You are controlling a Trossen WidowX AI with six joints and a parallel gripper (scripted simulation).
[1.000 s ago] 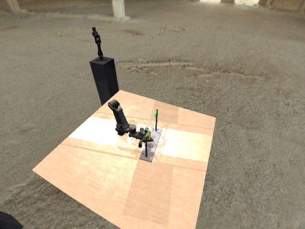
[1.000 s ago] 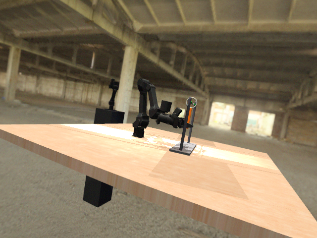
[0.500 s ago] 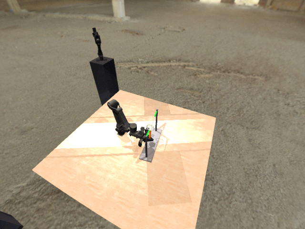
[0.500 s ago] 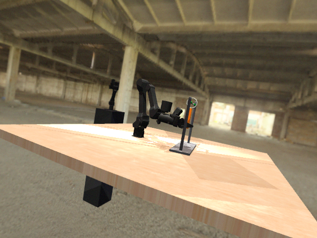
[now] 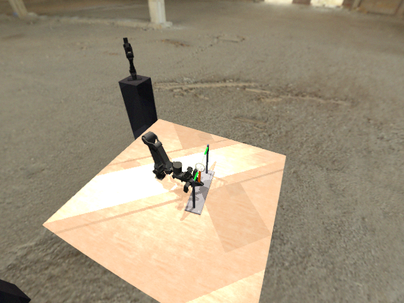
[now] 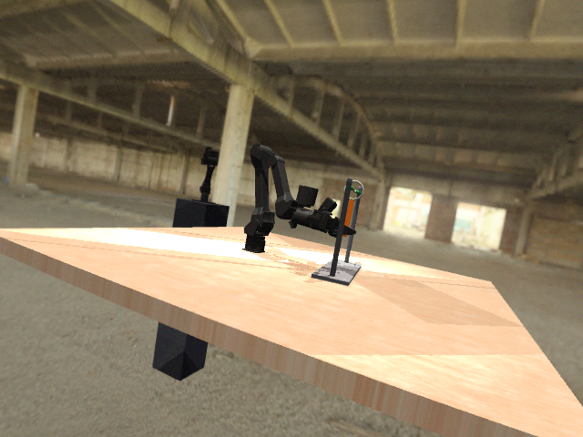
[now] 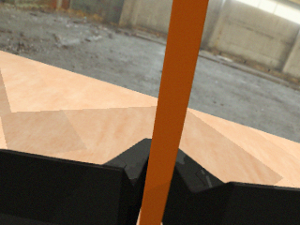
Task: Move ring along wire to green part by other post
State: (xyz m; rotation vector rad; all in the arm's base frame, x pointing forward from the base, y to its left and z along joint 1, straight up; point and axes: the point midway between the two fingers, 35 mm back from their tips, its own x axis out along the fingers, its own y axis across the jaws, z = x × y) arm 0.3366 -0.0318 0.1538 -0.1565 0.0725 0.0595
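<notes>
My gripper [image 5: 199, 183] [image 6: 348, 230] [image 7: 156, 148] is shut on the orange handle [image 5: 199, 176] [image 6: 349, 212] [image 7: 178, 70], which stands nearly upright with the ring [image 5: 199, 163] [image 6: 363, 189] on top. In the top view the ring is between the posts, just past the green part [image 5: 196, 177] at the near post [image 5: 194, 196] [image 6: 336, 254], around the thin grey wire's stretch. The other green part [image 5: 206, 150] is by the far post [image 5: 207, 163] [image 6: 350, 244]. The wire seems to run through the ring; the gap between them is too small to judge. The wrist view does not show ring or wire.
The posts stand on a grey base plate [image 5: 204, 196] [image 6: 348, 272] on the wooden table [image 5: 146, 244] [image 6: 235, 300]. The arm reaches in from one side, its fingers below the wire and near the near post. A second small arm [image 5: 129, 53] [image 6: 206, 180] stands on a black pedestal beyond the table.
</notes>
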